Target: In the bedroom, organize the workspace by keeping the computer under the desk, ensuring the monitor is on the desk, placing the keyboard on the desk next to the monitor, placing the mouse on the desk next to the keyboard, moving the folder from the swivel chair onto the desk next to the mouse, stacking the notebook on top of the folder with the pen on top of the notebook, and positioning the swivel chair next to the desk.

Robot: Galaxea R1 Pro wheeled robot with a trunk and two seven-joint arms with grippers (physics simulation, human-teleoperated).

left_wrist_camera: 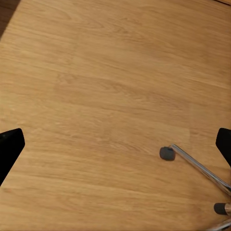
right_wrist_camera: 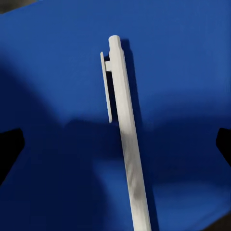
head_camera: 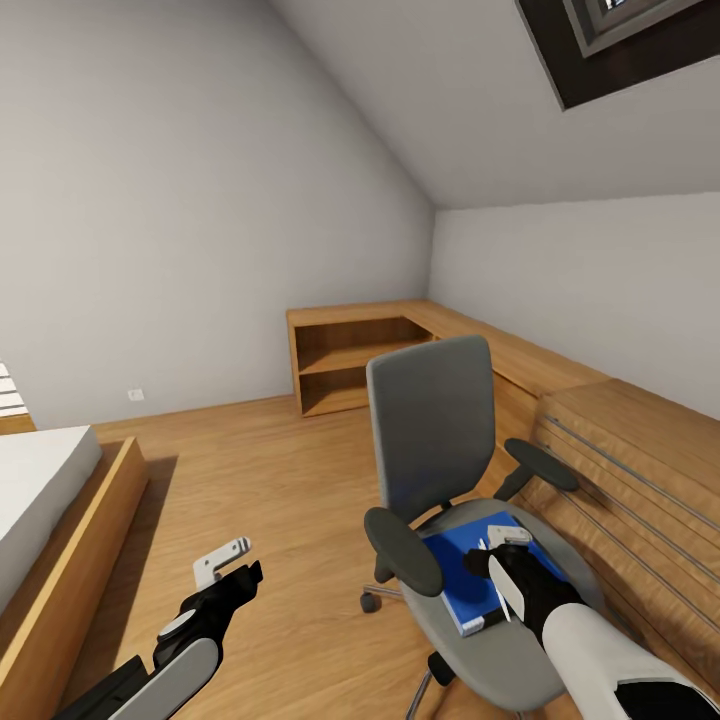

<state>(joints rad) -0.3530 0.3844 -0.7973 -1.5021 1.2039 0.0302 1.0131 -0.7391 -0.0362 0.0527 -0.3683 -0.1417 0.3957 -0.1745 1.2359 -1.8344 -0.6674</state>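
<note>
Fingers of right gripper (head_camera: 507,570) spread wide, nothing held, hovering right over white pen (right_wrist_camera: 126,139); black tips sit at both frame edges in the right wrist view, pen between them untouched. Pen lies on blue flat notebook/folder stack (head_camera: 478,585), can't tell which is which. Stack sits mid-seat on grey swivel chair (head_camera: 432,425), its front corner near the seat's front edge, between both black armrests. Left gripper (head_camera: 228,570) fingers wide apart, empty, above bare wooden floor (left_wrist_camera: 96,96) just beside chair caster (left_wrist_camera: 167,153). Open floor between chair and wood-framed bed (head_camera: 60,530) at left. Low wooden shelf unit (head_camera: 350,355) along far wall; wooden slatted unit (head_camera: 630,470) just beside chair's right armrest.
</note>
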